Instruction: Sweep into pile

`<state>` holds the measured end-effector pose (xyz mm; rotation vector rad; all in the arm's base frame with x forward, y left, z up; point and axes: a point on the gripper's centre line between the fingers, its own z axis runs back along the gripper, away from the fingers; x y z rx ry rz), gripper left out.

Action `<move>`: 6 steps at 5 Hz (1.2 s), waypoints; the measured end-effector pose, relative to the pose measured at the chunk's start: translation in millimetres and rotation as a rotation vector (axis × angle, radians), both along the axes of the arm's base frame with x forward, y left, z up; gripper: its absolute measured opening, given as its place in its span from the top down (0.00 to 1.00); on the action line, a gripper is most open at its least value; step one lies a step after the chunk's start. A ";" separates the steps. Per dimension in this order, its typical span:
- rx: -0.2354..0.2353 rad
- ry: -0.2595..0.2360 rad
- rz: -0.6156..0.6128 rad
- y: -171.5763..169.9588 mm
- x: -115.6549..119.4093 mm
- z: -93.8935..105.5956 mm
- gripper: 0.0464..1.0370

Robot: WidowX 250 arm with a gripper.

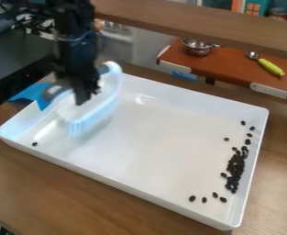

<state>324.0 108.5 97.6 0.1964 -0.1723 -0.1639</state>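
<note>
We can't tell if the gripper [84, 95] has its jaws apart or clamped on the brush [94, 121] it partly hides, far from most beans [235, 170].

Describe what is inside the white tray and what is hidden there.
Small dark beans bunch along the right wall of the tray, some loose nearby, one at far left. The gripper and pale sweeping tool cover some floor; what lies behind cannot be seen.
</note>
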 end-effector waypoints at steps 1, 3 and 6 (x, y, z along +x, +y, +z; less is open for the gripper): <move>-0.006 0.014 -0.035 15.1 -6.4 -0.6 0.55; -0.008 0.081 -0.074 26.8 -26.6 -14.3 0.55; -0.001 0.061 0.001 -7.0 -38.2 -26.2 0.55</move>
